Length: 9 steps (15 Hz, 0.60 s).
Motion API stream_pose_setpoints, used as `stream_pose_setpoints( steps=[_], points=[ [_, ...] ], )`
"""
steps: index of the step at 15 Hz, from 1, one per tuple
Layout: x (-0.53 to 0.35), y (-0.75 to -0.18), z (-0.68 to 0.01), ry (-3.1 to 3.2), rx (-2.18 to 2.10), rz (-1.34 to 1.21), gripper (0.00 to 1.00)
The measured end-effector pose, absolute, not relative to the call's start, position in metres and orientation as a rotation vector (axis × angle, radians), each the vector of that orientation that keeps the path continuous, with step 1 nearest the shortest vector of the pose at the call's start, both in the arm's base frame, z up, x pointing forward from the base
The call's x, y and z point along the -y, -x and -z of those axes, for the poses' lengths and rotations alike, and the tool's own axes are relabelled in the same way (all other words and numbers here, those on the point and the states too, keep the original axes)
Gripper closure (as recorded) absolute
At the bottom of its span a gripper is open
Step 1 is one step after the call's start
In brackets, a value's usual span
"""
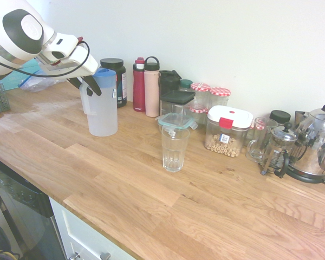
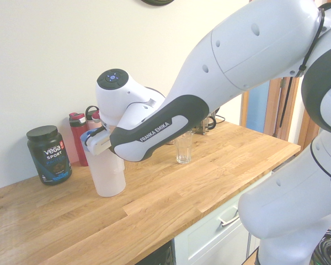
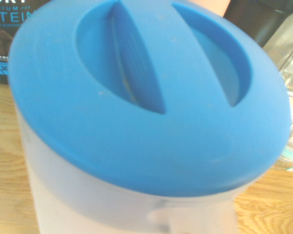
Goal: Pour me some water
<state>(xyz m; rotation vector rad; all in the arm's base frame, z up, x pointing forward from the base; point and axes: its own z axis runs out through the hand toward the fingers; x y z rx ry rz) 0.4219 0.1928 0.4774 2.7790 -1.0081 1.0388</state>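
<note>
Hovering at the pitcher (image 1: 102, 111), upright on the worktop (image 1: 151, 184) just beneath our fingers (image 1: 85, 85); grip state unclear. Water inside probably makes it heavy and sloshy, smooth plastic slippery. We judge the side handle the best hold.

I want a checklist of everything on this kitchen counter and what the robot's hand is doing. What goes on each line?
Surface: light wooden countertop, pitcher and glass upright.
Job's things: tall frosted-white plastic pitcher with blue lid stands on the counter; clear ribbed drinking glass apart from it; any water inside either cannot be told.
Clutter: black protein tub, red bottle, pink bottle, lidded jars, white-lidded nut box, glass French press, steel kettle.
Grippers: gripper at the pitcher's handle side; dark fingers by the lid; grip cannot be told.
Cables: black cable along the wrist.
Surroundings: white wall, white cabinet drawers below.
</note>
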Motion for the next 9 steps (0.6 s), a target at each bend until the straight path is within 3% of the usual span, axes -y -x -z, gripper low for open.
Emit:
stream_pose_setpoints(
  steps=[6, 9],
  points=[
    [-0.18, -0.41, -0.514, -2.848, 1.117, -0.77, 0.0],
    [-0.173, -0.401, -0.534, -2.904, 1.118, -0.483, 0.0]
  ],
)
